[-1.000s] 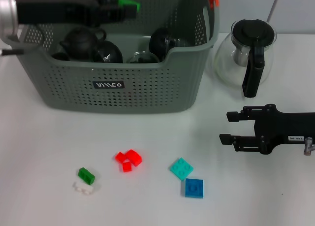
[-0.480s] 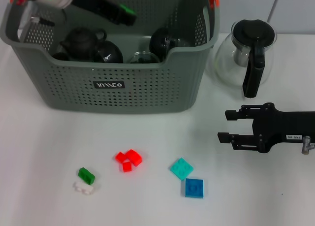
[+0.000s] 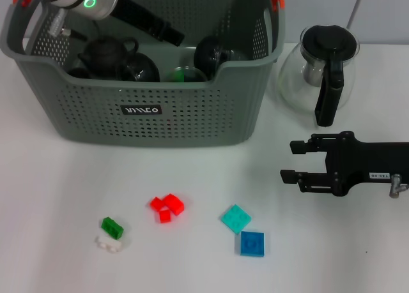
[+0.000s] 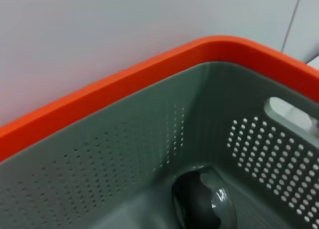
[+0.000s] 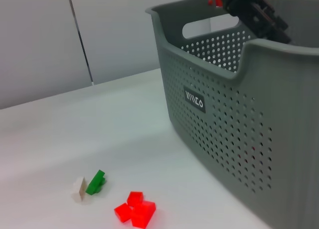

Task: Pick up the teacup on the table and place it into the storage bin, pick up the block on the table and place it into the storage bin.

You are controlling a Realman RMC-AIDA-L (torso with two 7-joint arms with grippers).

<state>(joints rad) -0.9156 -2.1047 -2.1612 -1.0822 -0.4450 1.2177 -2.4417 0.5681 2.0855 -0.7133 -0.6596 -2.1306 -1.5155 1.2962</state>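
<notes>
Two arms: left gripper (image 3: 171,35) angled into storage bin (image 3: 160,114) (jaws unreadable); right gripper (image 3: 289,161) level, jaws open.

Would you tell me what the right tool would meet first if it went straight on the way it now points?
The right tool points toward the robot's left. That line looks free across the table, passing between the storage bin and the red block, though depth is unclear.

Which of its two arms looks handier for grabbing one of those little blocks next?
Probably the right: its end effector is open, low over the table beside the teal block. The left end effector is up inside the storage bin.
</notes>
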